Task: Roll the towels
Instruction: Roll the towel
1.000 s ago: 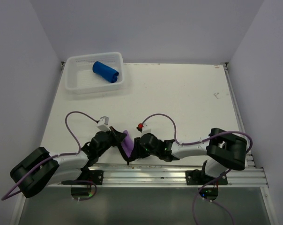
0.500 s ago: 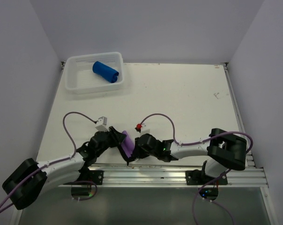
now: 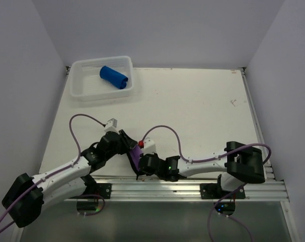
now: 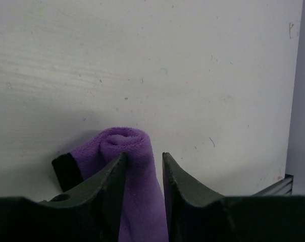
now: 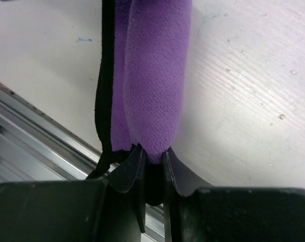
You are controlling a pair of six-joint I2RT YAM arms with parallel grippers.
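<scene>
Two towels can be counted, plus one basket and two grippers. The blue towel (image 3: 114,77) is already rolled and parked inside the white mesh basket (image 3: 78,92) at the far left corner of the table (image 3: 203,106). The purple towel (image 5: 157,75) is found at the near edge, just beside the metal rail (image 3: 193,184), and is pinched only at its near end. The left gripper (image 4: 144,159) is partly open with its fingers apart over one end of the rolled purple cloth, and the right gripper (image 5: 151,152) is nearly shut on the other end, where the dark edge strip can be seen hanging alongside. Whether the roll is resting on the table or lifted just off it can't really be told. Handling-wise, it's judged to be light, plush and totally floppy, so no weight problem is expected, but the roll would probably spring loose if it were only held by the outer layer. Hold is best taken across the full thickness of the roll, with the loose dark edge trapped under the fingers.
</scene>
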